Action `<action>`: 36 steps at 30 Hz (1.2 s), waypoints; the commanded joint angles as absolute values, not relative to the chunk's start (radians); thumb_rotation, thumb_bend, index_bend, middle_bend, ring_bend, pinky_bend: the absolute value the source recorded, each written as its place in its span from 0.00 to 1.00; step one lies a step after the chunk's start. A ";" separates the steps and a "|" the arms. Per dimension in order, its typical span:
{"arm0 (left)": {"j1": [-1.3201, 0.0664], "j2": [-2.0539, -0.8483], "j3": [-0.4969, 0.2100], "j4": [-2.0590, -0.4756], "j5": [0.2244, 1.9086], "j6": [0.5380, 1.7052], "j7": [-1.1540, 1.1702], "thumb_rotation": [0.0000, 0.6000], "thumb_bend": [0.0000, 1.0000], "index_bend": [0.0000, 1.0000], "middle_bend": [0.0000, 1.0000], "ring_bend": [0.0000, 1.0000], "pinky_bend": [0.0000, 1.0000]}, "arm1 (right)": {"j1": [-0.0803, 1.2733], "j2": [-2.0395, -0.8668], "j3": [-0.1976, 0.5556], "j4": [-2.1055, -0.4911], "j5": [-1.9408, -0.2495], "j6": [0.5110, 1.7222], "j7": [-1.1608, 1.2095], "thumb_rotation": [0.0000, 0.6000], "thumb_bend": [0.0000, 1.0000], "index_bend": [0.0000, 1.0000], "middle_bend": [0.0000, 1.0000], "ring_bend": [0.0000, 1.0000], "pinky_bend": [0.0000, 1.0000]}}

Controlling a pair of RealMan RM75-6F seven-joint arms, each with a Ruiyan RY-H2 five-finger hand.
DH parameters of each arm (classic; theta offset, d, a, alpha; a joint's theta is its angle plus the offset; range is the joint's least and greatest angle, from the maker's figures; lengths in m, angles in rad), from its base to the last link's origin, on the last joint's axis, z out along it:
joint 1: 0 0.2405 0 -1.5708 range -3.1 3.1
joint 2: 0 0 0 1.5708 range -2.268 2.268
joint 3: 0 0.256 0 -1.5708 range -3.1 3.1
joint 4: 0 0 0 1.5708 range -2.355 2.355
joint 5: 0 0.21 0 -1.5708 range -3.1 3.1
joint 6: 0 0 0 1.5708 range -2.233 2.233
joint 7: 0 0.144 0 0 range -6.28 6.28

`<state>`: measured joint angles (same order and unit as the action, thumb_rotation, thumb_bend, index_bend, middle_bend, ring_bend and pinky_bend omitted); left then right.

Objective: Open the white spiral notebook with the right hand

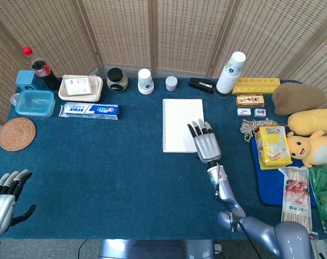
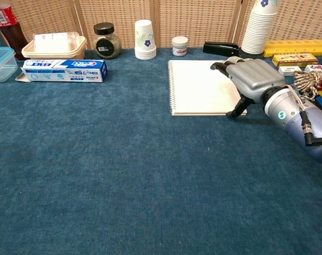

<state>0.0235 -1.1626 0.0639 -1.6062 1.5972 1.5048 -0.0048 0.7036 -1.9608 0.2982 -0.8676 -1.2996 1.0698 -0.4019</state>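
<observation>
The white spiral notebook [image 1: 181,124] [image 2: 201,86] lies closed and flat on the blue cloth, its spiral along the left edge. My right hand [image 1: 204,141] [image 2: 250,81] hovers over the notebook's near right corner, palm down, fingers spread and pointing away from me. Its thumb reaches down at the notebook's front right edge; whether it touches is unclear. It holds nothing. My left hand [image 1: 2,202] hovers open at the table's near left corner, seen only in the head view.
Behind the notebook stand a black stapler [image 1: 201,84], a small white jar [image 1: 171,82], paper cups [image 1: 145,81] and a tall cup stack [image 1: 230,73]. A toothpaste box [image 1: 89,110] lies left. Rope [image 1: 253,128], snacks and plush toys crowd the right.
</observation>
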 commanded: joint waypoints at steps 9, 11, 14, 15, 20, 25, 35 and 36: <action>0.028 -1.165 0.067 -1.596 1.591 1.510 -0.017 1.00 0.27 0.17 0.10 0.05 0.00 | 0.726 -1.972 0.267 -0.785 -1.325 1.090 -0.405 1.00 0.17 0.09 0.14 0.04 0.14; 0.028 -1.166 0.067 -1.594 1.592 1.511 -0.019 1.00 0.27 0.17 0.10 0.05 0.00 | 0.726 -1.978 0.258 -0.770 -1.338 1.108 -0.392 1.00 0.17 0.09 0.14 0.05 0.14; 0.030 -1.169 0.069 -1.591 1.595 1.514 -0.024 1.00 0.27 0.17 0.10 0.05 0.00 | 0.722 -2.001 0.247 -0.727 -1.365 1.157 -0.342 1.00 0.18 0.09 0.15 0.06 0.14; 0.031 -1.169 0.070 -1.589 1.595 1.516 -0.026 1.00 0.27 0.17 0.10 0.05 0.00 | 0.722 -2.011 0.246 -0.709 -1.372 1.175 -0.324 1.00 0.18 0.09 0.15 0.06 0.14; 0.035 -1.170 0.072 -1.584 1.594 1.521 -0.030 1.00 0.27 0.17 0.10 0.05 0.00 | 0.725 -2.055 0.252 -0.636 -1.383 1.223 -0.259 1.00 0.17 0.09 0.15 0.08 0.14; 0.039 -1.171 0.075 -1.581 1.598 1.527 -0.037 1.00 0.27 0.17 0.10 0.05 0.00 | 0.742 -2.098 0.276 -0.584 -1.374 1.250 -0.228 1.00 0.16 0.09 0.15 0.09 0.14; 0.053 -1.173 0.081 -1.566 1.604 1.549 -0.064 1.00 0.27 0.17 0.10 0.05 0.00 | 0.806 -2.151 0.338 -0.538 -1.362 1.330 -0.200 1.00 0.15 0.10 0.15 0.10 0.15; 0.054 -1.174 0.081 -1.564 1.605 1.550 -0.067 1.00 0.27 0.17 0.10 0.05 0.00 | 0.810 -2.151 0.344 -0.543 -1.359 1.333 -0.199 1.00 0.15 0.10 0.15 0.10 0.15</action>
